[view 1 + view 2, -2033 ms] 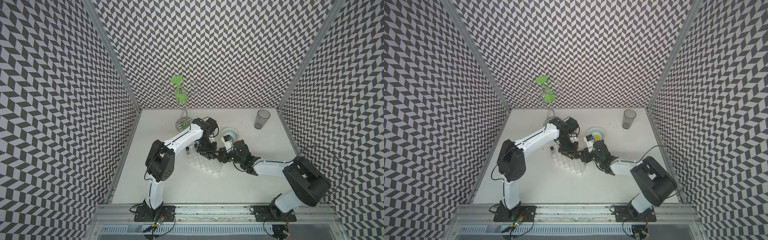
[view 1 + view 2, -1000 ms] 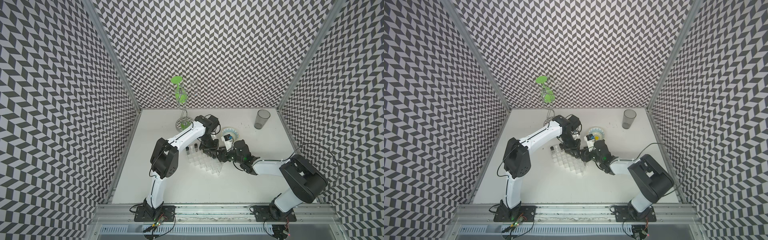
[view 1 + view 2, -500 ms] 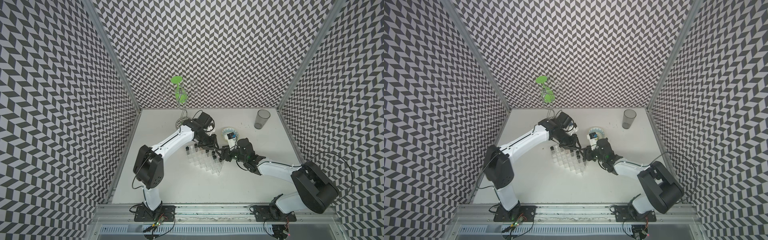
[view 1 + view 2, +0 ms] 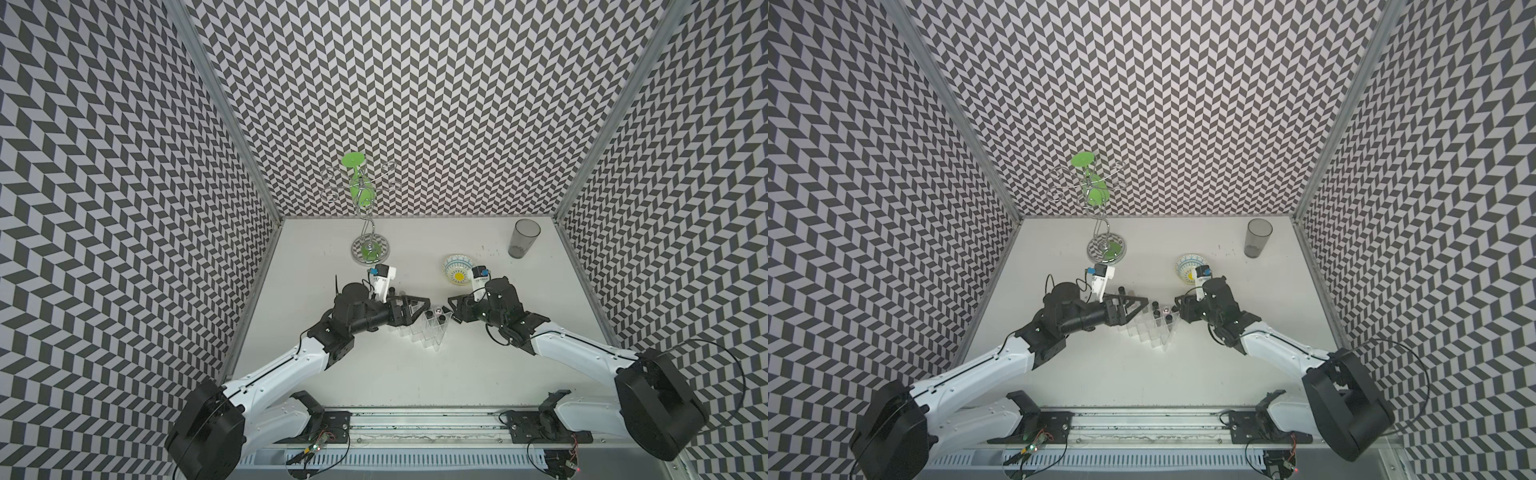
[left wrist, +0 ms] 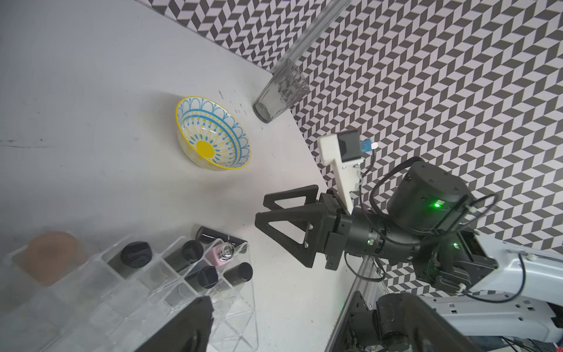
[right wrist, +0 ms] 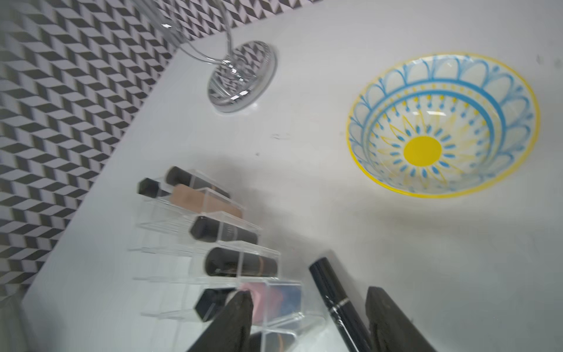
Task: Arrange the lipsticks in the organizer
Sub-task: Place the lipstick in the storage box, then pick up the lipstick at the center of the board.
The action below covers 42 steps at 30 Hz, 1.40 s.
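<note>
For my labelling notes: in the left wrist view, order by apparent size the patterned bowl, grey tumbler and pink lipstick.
1. patterned bowl
2. grey tumbler, which stands farther off
3. pink lipstick, clearly smallest

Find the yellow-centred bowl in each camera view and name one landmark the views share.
In a top view: the bowl lies right of centre, beyond the organizer.
In a top view: the bowl, right of centre, partly hidden by a wrist camera.
Left wrist: bowl between organizer and grey tumbler.
Right wrist: bowl beyond organizer, beside chrome stand base.
Shared landmark: the organizer.
</note>
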Motion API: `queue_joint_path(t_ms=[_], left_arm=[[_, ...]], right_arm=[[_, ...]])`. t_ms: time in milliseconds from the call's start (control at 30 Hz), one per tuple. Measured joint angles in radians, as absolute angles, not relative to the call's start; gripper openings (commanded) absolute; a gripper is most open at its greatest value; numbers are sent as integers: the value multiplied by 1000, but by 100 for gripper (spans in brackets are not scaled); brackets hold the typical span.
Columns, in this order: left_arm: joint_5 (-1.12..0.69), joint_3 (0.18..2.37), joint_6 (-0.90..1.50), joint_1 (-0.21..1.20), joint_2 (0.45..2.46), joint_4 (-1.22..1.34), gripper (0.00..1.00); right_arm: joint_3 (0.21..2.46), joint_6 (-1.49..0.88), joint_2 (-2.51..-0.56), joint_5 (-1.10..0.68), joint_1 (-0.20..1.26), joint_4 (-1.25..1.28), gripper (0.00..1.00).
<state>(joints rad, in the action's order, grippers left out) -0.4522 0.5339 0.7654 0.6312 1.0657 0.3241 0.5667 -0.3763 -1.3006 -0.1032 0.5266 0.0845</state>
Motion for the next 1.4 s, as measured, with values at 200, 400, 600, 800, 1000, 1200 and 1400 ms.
queue_joint_path(t_ms=[200, 400, 600, 800, 1000, 1200, 1400], left_arm=[[-463, 518, 731, 577, 1016, 426, 100], [-451, 490, 681, 553, 952, 427, 100], [-412, 468, 632, 545, 831, 379, 100], [-393, 467, 618, 545, 793, 363, 100], [-403, 453, 618, 544, 827, 365, 100], [-416, 439, 618, 544, 856, 365, 99], [-417, 435, 618, 544, 855, 365, 99]], right_arm=[[558, -383, -1370, -88, 520, 27, 57], [603, -360, -1488, -123, 518, 21, 55], [612, -344, -1517, -126, 518, 19, 51], [627, -340, -1549, -109, 518, 19, 42], [568, -350, -1487, -91, 518, 22, 48], [560, -352, -1489, -83, 519, 39, 48], [553, -367, -1485, -63, 520, 46, 44]])
